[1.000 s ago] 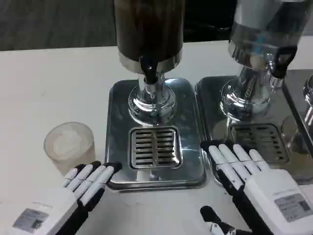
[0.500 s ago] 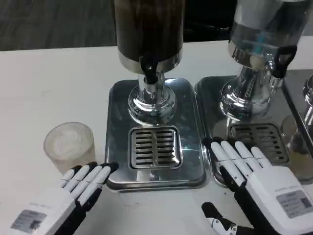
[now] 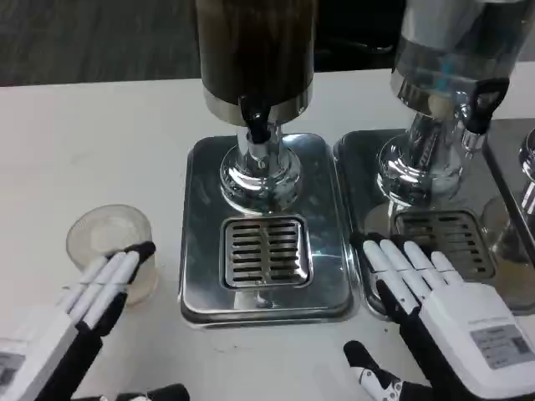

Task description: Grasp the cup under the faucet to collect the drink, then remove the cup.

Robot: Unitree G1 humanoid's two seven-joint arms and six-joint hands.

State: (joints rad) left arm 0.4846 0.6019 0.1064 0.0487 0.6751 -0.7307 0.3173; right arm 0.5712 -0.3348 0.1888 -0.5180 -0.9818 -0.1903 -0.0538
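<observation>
A clear plastic cup point(image 3: 107, 242) stands upright on the white table at the left, beside the steel drip tray point(image 3: 201, 276). My left hand point(image 3: 92, 296) lies just in front of the cup with its fingers straight and close together, fingertips overlapping the cup's near right side; it holds nothing. The dark drink dispenser point(image 3: 255, 50) stands at the back of the tray, its black faucet point(image 3: 255, 121) above the slotted grate point(image 3: 264, 251), which is bare. My right hand point(image 3: 439, 305) is flat and open, fingers over the neighbouring tray's front edge.
A second dispenser with a clear tank point(image 3: 447, 58) and its own black tap point(image 3: 481, 104) stands on a steel tray point(image 3: 359, 167) at the right. A third chrome base point(image 3: 527, 167) shows at the far right edge. Bare white table point(image 3: 92, 142) lies at the left.
My left hand has swung left and forward, from the tray's front left corner to the cup's near side. The cup sits slightly further left. My right hand has barely moved.
</observation>
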